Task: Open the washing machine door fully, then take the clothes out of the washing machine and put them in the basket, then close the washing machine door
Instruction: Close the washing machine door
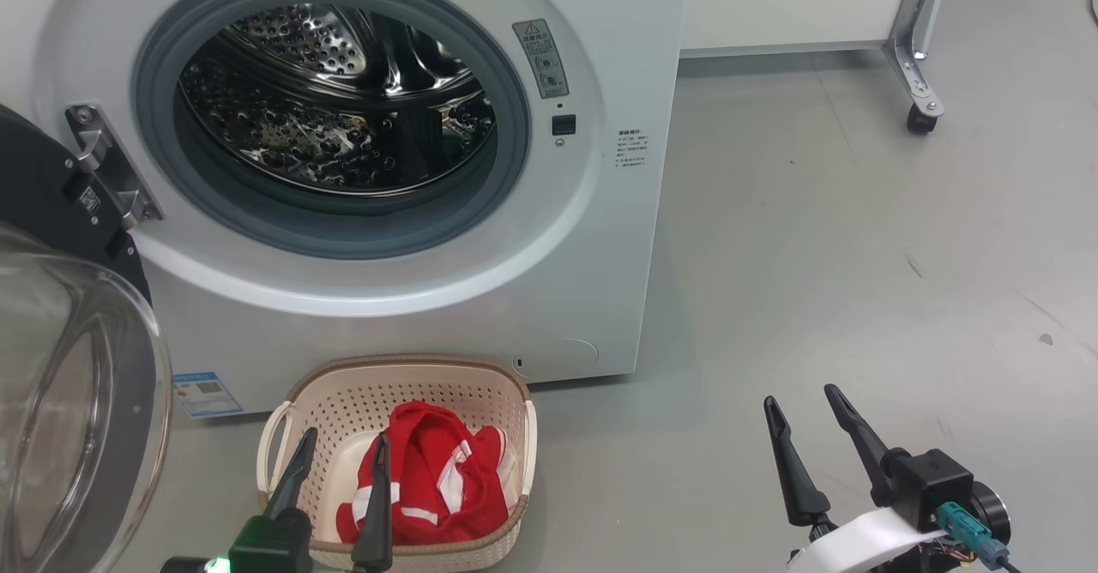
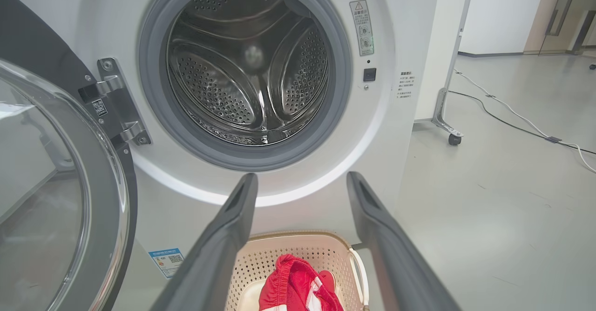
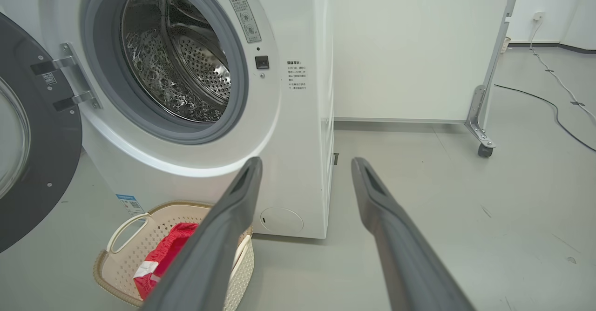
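The white washing machine (image 1: 600, 213) stands with its door (image 1: 60, 367) swung wide to the left, glass bowl facing out. Its steel drum (image 1: 343, 101) looks bare inside. On the floor in front sits the cream basket (image 1: 480, 384) holding the red and white clothes (image 1: 437, 479). My left gripper (image 1: 343, 461) hangs open just over the basket's near side, nothing between its fingers. My right gripper (image 1: 802, 410) is open over bare floor to the right of the basket. In the left wrist view the clothes (image 2: 293, 283) lie in the basket (image 2: 298, 250) below the open fingers.
A white panel on a metal leg with a caster (image 1: 922, 118) stands at the back right. Cables (image 2: 521, 120) run across the grey floor further right. The open door (image 2: 60, 194) takes up the space at the left.
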Controlling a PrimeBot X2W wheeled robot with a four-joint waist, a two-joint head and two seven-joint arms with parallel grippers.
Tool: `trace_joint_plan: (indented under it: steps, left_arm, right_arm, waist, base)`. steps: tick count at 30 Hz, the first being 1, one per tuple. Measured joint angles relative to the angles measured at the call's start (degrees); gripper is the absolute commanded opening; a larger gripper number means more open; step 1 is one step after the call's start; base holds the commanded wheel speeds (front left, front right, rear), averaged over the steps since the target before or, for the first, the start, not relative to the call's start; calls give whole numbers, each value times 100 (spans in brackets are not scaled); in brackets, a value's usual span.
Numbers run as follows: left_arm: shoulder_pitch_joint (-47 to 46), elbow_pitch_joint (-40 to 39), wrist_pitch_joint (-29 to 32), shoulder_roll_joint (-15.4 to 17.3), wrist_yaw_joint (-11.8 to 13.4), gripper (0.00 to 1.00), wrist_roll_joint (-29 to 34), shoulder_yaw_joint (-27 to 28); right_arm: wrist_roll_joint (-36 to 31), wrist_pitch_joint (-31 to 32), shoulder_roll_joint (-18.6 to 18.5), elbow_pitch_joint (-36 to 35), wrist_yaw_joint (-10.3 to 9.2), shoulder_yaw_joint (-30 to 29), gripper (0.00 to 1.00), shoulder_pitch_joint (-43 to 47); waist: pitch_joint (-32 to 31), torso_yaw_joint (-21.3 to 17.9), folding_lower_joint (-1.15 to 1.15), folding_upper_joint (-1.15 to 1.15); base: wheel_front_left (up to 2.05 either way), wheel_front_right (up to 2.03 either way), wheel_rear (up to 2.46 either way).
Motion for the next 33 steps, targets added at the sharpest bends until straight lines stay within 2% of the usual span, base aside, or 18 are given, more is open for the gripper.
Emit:
trace_joint_plan:
  steps: [17,33]
  left_arm:
    - [65,-141,91,4,0,100,0,-42]
    - [90,-215,100,4,2,100,0,-31]
  right_arm:
    - [5,49,1,-20,-1,12,100,23]
    - [7,100,-20,-58,-5,12,100,28]
  waist:
    - [-36,6,0,0]
    - [-36,0,0,0]
  base:
    - [-100,100,0]
    - [-40,40,0]
